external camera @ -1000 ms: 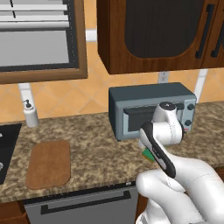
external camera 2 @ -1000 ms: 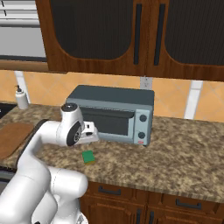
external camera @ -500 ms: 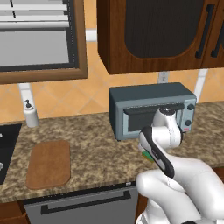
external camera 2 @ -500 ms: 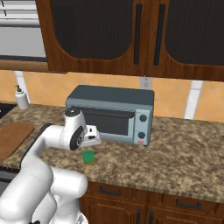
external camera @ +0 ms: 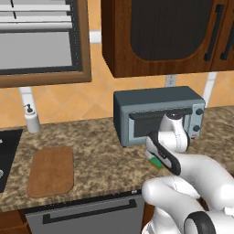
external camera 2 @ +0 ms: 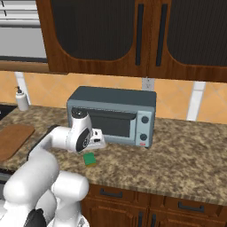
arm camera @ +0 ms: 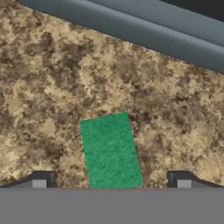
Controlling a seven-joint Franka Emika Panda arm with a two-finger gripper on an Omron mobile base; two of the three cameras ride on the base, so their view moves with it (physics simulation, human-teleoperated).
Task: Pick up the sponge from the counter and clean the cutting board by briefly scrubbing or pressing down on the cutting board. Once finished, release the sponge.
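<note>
Speckled brown granite counter ran under dark wooden cabinets, with a grey toaster oven standing on it against the wall. Your gripper hung low over the counter just in front of that oven, and its two dark fingertips stood spread wide apart, gripping nothing. Between the fingertips, on the granite below them, lay the green sponge, flat and slightly skewed, untouched by either tip. Beyond the sponge, past the fingers, you had the oven's grey lower edge. The cutting board lay flat on the counter well away from the fingers, off to their left, near the black sink and a white soap bottle.
</note>
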